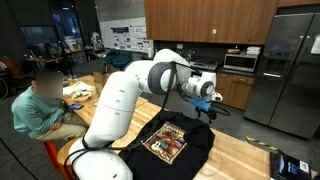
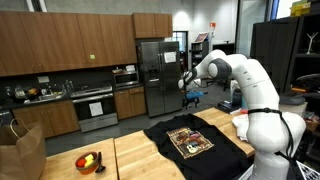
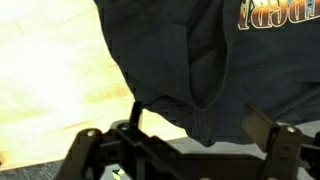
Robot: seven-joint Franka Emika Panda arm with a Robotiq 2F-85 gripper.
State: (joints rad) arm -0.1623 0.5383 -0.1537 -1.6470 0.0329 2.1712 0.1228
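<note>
Jaws stand wide apart and empty on the gripper [image 3: 185, 140], which hangs high above a black printed T-shirt [image 2: 195, 138] spread flat on the wooden table [image 2: 140, 152] — this looks like an approach, nothing touched — so a grasp would call for lowering to the cloth's edge first.

A black T-shirt [image 2: 195, 140] lies on the wooden table [image 2: 130, 160].

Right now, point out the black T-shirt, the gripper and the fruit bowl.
black T-shirt [image 2: 193, 140], in an exterior view, on its printed chest graphic.
gripper [image 1: 210, 103], in an exterior view, midway between its fingers.
fruit bowl [image 2: 88, 168], in an exterior view, on its front wall.
</note>
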